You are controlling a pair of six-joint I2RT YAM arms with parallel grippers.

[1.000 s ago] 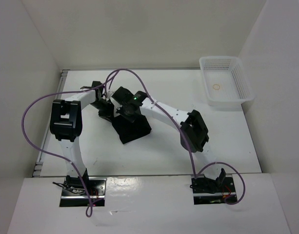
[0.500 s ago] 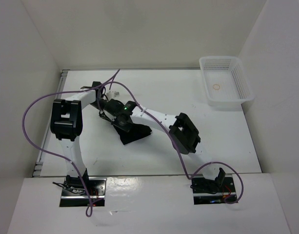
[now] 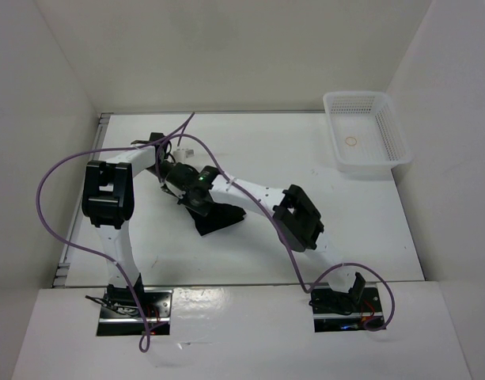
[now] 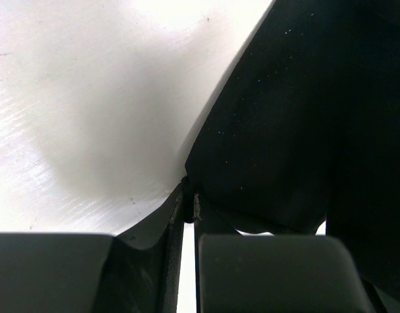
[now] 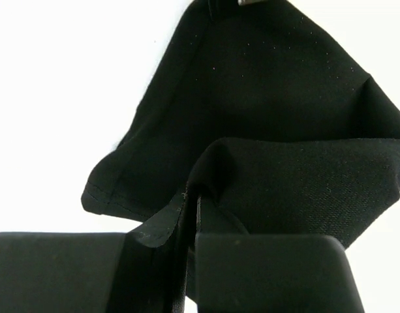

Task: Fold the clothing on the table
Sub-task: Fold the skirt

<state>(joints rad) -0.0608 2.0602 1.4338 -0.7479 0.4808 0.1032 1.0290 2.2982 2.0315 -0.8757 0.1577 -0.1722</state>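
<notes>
"Well, both pairs are pinched tight: the left jaws have a thin hem of the clothing (image 4: pixel 297 117) nipped between them, and the right jaws are closed on a raised fold of it."

"And the rest of it?"

"Seen from overhead, it spreads from them toward four o'clock, dark, partly folded and mostly flat on the counter (image 3: pixel 305 150), left of the middle. The mesh basket (image 3: pixel 370 166) sits well apart at two o'clock."

"How would it handle, d'you think?"

"Light and floppy, I'd say. It has no stiffness, so it sags wherever it isn't held. It doesn't look slippery, and there's nothing to break. Best taken by edges or corners, two spread apart, since a pinch mid-cloth only drags up a peak."
</notes>
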